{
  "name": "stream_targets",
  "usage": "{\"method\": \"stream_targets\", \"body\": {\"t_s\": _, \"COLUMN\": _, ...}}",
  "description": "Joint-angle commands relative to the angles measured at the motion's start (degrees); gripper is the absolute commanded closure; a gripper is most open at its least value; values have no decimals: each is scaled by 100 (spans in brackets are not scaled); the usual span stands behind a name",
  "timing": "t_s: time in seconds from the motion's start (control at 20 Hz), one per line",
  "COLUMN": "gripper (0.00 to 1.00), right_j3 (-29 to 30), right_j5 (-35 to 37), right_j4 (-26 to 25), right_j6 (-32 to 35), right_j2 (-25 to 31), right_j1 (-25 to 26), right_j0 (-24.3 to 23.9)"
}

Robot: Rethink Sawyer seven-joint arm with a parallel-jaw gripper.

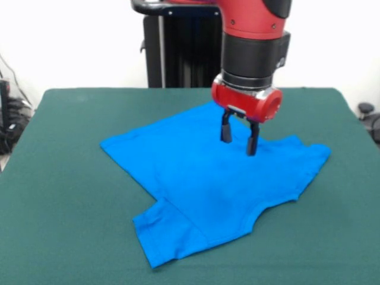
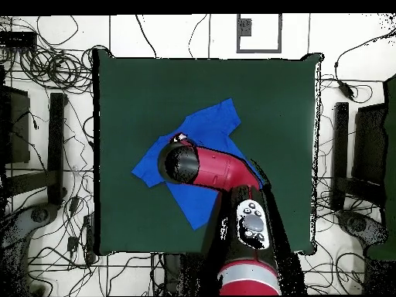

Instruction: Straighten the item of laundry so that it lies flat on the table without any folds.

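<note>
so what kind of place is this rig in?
Likely a robotics lab: a red arm's gripper over a blue T-shirt on a green table, loose cables across the floor.

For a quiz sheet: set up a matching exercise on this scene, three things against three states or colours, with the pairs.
Things:
1. T-shirt
2. table
3. pincer

States:
A. dark green, bearing the cloth
B. open, tips pointing down over the cloth's far part
C. bright blue, spread out, one sleeve pointing toward the camera in the front view

Pairs: 1-C, 2-A, 3-B
</note>
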Motion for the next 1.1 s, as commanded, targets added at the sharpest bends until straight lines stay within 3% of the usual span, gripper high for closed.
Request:
{"method": "stream_targets", "body": {"t_s": 0.05, "gripper": 0, "right_j3": 544, "right_j5": -196, "right_j4": 559, "right_j6": 1588, "right_j2": 151, "right_j1": 217, "right_j0": 535}}
{"method": "stream_targets", "body": {"t_s": 0.6, "gripper": 0, "right_j3": 759, "right_j5": -348, "right_j4": 1073, "right_j6": 1528, "right_j2": 137, "right_j1": 182, "right_j0": 815}}
{"method": "stream_targets", "body": {"t_s": 1.1, "gripper": 0, "right_j3": 929, "right_j5": -613, "right_j4": 1222, "right_j6": 1311, "right_j2": 234, "right_j1": 252, "right_j0": 725}}
